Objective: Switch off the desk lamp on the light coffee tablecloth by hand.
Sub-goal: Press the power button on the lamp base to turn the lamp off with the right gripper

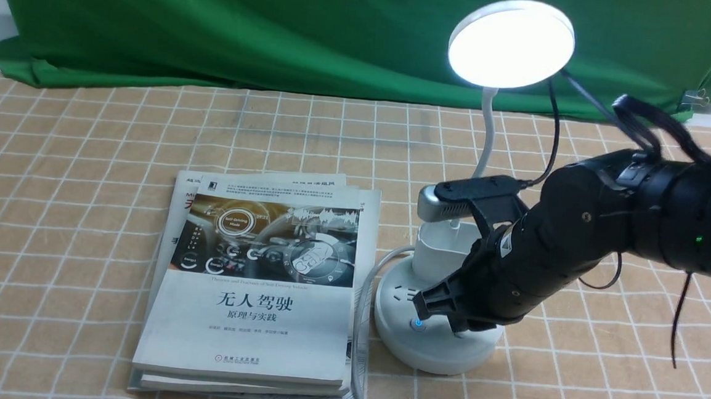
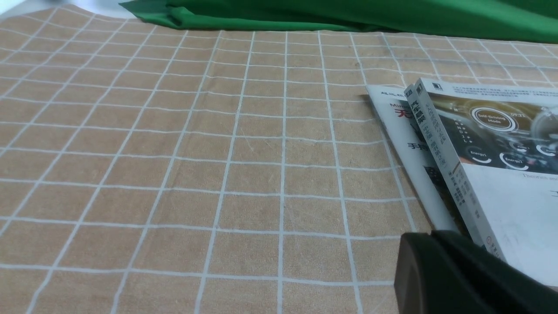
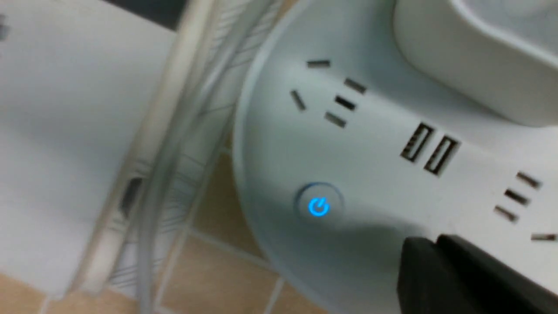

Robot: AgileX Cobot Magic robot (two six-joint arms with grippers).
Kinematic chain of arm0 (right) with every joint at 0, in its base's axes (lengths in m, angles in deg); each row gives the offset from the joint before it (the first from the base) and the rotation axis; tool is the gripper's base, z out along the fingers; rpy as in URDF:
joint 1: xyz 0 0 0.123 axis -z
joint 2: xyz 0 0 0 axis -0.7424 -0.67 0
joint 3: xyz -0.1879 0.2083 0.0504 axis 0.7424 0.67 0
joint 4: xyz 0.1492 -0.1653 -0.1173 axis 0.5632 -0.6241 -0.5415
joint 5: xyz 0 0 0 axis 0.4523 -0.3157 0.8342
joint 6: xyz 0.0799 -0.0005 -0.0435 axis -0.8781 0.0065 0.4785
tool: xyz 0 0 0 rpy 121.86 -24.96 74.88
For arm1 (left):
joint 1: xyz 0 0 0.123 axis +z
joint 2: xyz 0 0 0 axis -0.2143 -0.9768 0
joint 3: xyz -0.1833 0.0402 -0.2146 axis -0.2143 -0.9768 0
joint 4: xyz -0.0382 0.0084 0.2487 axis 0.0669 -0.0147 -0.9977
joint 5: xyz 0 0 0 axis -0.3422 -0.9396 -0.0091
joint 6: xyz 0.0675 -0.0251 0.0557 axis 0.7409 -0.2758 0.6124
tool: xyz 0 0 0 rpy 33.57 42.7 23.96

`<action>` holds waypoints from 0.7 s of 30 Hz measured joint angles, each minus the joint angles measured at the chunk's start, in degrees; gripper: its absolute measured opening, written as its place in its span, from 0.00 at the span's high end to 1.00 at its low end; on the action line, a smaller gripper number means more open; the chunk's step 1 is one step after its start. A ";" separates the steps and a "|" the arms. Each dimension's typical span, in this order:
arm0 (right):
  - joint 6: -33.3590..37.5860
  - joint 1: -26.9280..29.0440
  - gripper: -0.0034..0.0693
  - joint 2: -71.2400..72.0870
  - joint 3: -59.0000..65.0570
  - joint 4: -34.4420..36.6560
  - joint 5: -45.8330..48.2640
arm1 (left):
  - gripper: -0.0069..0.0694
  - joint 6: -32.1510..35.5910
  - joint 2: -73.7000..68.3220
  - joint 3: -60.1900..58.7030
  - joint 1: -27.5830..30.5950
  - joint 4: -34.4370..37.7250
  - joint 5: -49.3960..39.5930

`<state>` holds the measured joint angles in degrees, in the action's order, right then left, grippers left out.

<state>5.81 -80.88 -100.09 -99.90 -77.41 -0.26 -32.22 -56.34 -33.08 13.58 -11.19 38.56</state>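
Note:
The white desk lamp stands on the light coffee tablecloth (image 1: 74, 164), right of centre. Its round disc head (image 1: 511, 44) is lit. Its round base (image 1: 396, 334) carries sockets and a button with a glowing blue power symbol (image 1: 418, 324). My right gripper (image 1: 441, 306) is shut and empty, its tips low over the base just right of that button. The right wrist view shows the glowing button (image 3: 318, 206), the base (image 3: 279, 152) and my shut tips (image 3: 425, 248) beside the button. My left gripper (image 2: 429, 244) is shut and empty, raised over the cloth (image 2: 174, 174).
A stack of books (image 1: 263, 292) lies left of the lamp base, with the lamp's white cable (image 1: 361, 323) running between them. The white pen cup (image 1: 445, 248) stands on the base behind my right gripper. A green backdrop cloth (image 1: 279, 28) hangs at the back.

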 joint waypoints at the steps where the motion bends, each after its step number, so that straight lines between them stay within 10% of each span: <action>1: 0.00 0.03 0.90 -0.70 0.00 -0.04 0.06 | 0.90 0.00 0.00 0.00 0.00 0.00 0.00; 21: -0.04 0.09 0.90 5.09 0.08 -0.18 -0.05 | 0.90 0.00 0.00 0.00 0.00 0.00 0.00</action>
<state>5.77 -80.78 -94.99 -99.83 -77.59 -0.31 -32.22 -56.34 -33.08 13.58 -11.19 38.56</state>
